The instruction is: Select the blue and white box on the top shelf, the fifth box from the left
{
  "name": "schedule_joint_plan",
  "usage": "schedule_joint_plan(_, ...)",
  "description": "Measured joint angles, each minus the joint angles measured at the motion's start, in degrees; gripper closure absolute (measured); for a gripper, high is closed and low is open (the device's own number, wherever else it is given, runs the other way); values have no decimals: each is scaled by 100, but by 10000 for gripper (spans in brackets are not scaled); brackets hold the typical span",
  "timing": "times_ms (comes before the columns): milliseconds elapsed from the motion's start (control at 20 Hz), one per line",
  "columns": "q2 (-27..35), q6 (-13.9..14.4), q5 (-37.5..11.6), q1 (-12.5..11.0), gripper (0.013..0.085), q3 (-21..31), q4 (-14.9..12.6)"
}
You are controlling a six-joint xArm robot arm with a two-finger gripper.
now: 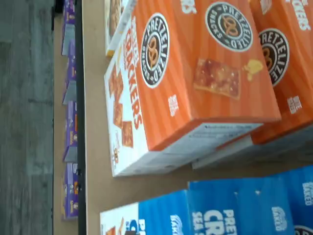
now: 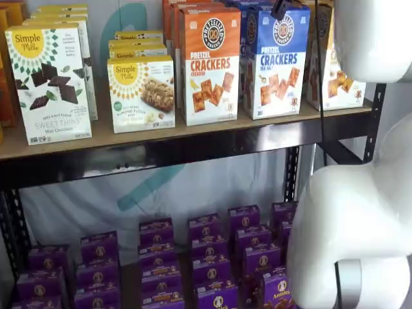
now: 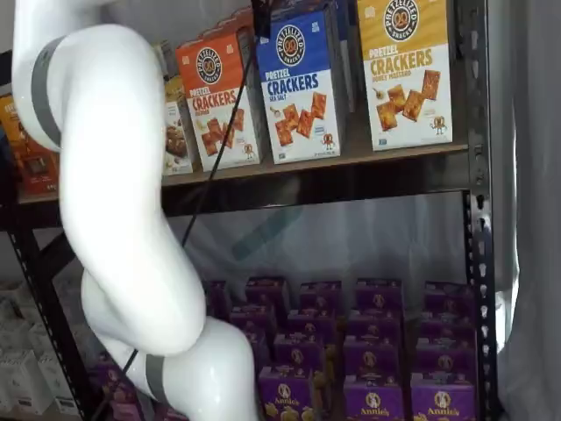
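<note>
Shelf views, both: top shelf (image 2: 193, 145) carries the blue and white box (image 2: 275, 61) upright, between an orange carton (image 2: 209, 64) and a yellow-topped one (image 3: 405, 70); our hand (image 2: 279, 8) shows only as a dark tip above it, spread or pressed together we cannot tell; we judge it should descend centred, clear of the orange neighbour.

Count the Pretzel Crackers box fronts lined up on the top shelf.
3 fronts on the top shelf: the orange box, the blue and white box to its right, then the yellow box. More boxes stand behind each, partly hidden, so the total is higher.
</note>
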Motion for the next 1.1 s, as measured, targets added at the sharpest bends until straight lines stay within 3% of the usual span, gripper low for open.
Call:
schedule_joint_plan(400,460,-69,227,68,130,-420,-333)
schedule_joint_plan(900,710,-89,351,204,130,-545,-667)
schedule_joint_plan(1100,833,-55,614,278,130,-709,-842)
